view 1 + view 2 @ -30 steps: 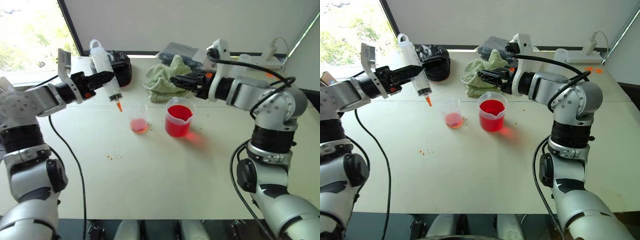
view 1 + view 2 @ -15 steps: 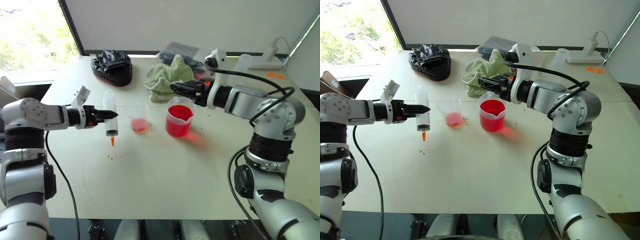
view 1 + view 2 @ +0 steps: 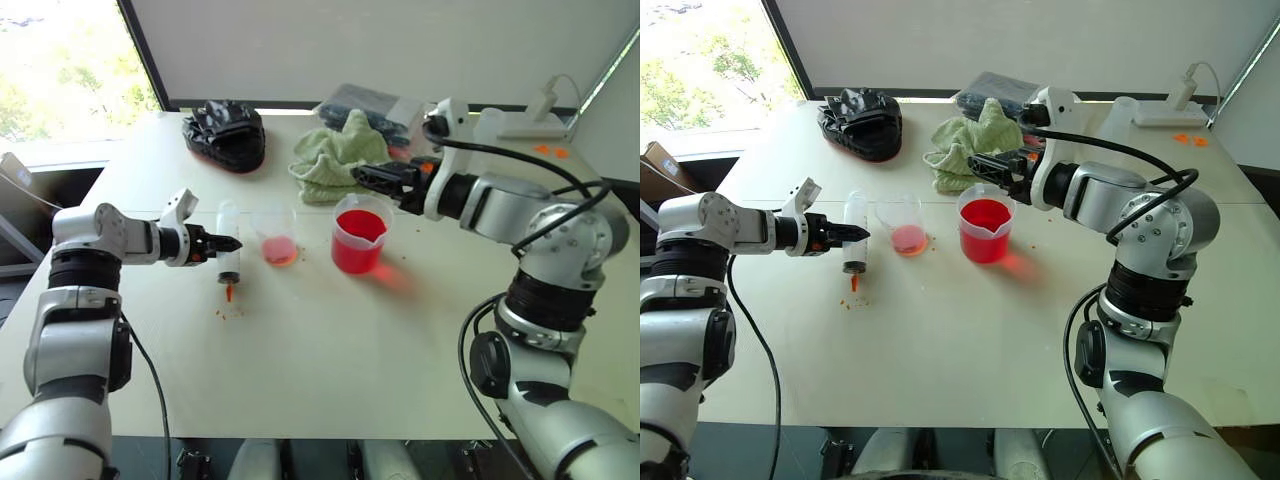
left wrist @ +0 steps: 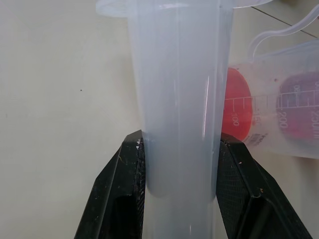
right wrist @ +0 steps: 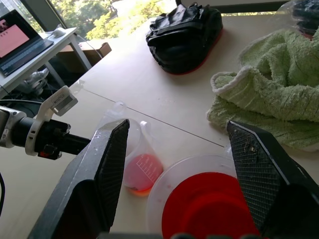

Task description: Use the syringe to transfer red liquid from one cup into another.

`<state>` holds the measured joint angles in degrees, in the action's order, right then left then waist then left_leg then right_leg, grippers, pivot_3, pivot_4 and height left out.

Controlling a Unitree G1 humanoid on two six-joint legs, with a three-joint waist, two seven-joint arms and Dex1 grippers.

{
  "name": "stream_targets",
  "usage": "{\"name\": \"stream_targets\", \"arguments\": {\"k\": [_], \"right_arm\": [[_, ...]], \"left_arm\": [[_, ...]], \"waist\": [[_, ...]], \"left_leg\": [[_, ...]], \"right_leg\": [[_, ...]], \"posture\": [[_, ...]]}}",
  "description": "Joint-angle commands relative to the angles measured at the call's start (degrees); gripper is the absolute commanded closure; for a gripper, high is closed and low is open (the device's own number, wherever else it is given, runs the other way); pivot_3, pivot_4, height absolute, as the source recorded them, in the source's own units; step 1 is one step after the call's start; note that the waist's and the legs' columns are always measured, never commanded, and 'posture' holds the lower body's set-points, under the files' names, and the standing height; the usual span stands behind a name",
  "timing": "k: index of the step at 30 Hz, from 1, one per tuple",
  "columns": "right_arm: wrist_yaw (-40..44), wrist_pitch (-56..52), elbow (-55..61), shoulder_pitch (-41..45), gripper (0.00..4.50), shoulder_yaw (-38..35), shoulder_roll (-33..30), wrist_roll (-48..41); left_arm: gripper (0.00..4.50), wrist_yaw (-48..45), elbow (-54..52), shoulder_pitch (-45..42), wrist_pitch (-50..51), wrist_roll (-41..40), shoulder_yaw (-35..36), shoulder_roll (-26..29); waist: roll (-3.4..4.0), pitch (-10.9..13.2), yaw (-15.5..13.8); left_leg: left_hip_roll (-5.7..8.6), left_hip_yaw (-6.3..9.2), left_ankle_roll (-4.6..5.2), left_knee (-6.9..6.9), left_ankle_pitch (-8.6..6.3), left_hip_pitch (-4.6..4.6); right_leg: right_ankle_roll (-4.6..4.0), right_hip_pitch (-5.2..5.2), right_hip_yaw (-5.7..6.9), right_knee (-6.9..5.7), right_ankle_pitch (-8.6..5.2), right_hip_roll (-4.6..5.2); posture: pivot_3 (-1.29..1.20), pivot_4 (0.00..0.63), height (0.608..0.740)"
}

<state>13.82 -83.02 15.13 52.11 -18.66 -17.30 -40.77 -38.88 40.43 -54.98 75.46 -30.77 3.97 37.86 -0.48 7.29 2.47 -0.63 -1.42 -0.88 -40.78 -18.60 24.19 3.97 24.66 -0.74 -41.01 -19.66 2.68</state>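
clear syringe (image 3: 228, 255) barrel – plunger cut off – left hand (image 3: 226, 244)

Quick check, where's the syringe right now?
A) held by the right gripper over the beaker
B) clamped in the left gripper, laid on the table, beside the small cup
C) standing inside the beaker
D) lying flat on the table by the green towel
B: the left gripper is shut on the syringe, which lies orange tip toward the robot on the table beside the small cup, while the right gripper hovers open behind the beaker.
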Motion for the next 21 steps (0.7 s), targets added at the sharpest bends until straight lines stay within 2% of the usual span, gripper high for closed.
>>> {"name": "stream_targets", "arguments": {"k": [1, 3, 5, 14, 19, 21], "right_arm": [[-0.5, -0.1, 2.3, 0.3, 1.26, -1.3, -0.2, -1.0], [-0.5, -0.2, 2.3, 0.3, 1.26, -1.3, -0.2, -1.0], [-0.5, -0.2, 2.2, 0.2, 1.26, -1.2, -0.4, -1.1], [1.0, 1.2, 0.4, 0.4, 1.26, 0.1, -1.5, -0.8], [2.6, 2.6, -1.1, 0.8, 1.26, 1.4, -2.8, -0.5], [6.2, 3.9, -0.6, -0.1, 1.26, 3.3, -6.2, -1.1]], "left_arm": [[1.84, -1.4, -0.5, -0.6, -0.4, 1.4, -0.6, 0.0], [0.83, -2.1, -1.2, -0.4, -0.2, 1.4, -0.1, 0.2], [0.02, -2.7, -1.9, -0.4, -0.2, 1.0, 0.9, 0.6], [0.02, -7.4, -5.8, -0.8, 0.0, -2.0, 6.0, 4.8], [0.02, -15.6, -13.5, 1.2, -2.0, -5.6, 7.1, 9.2], [0.02, -19.7, -19.0, 3.0, -3.0, -7.1, 6.4, 12.1]], "waist": [[0.0, 0.0, 0.0], [0.0, 0.0, -0.1], [0.0, 0.0, 0.0], [0.0, 0.0, 0.1], [0.0, 0.0, 0.1], [0.04, 0.0, 0.0]], "left_leg": [[0.0, 0.0, 0.0, 0.0, 0.0, 0.0], [0.0, 0.0, 0.0, 0.0, 0.0, 0.03], [0.0, 0.0, 0.0, 0.0, 0.0, 0.02], [-0.01, -0.01, -0.01, 0.01, 0.01, 0.13], [-0.01, -0.01, -0.01, 0.0, 0.01, 0.19], [-0.01, -0.01, -0.01, 0.02, 0.01, 0.19]], "right_leg": [[0.0, 0.0, 0.0, 0.0, 0.0, 0.0], [0.0, 0.01, 0.0, 0.0, 0.0, 0.0], [0.0, 0.0, 0.0, 0.0, 0.0, 0.01], [0.0, 0.14, 0.0, -0.01, 0.0, 0.0], [0.0, 0.17, 0.0, 0.0, 0.0, 0.0], [0.0, 0.18, 0.0, 0.0, 0.0, 0.0]], "posture": [[0.0, 0.15, 0.711], [0.0, 0.15, 0.711], [0.0, 0.15, 0.711], [0.0, 0.15, 0.711], [0.0, 0.15, 0.711], [0.0, 0.15, 0.711]]}}
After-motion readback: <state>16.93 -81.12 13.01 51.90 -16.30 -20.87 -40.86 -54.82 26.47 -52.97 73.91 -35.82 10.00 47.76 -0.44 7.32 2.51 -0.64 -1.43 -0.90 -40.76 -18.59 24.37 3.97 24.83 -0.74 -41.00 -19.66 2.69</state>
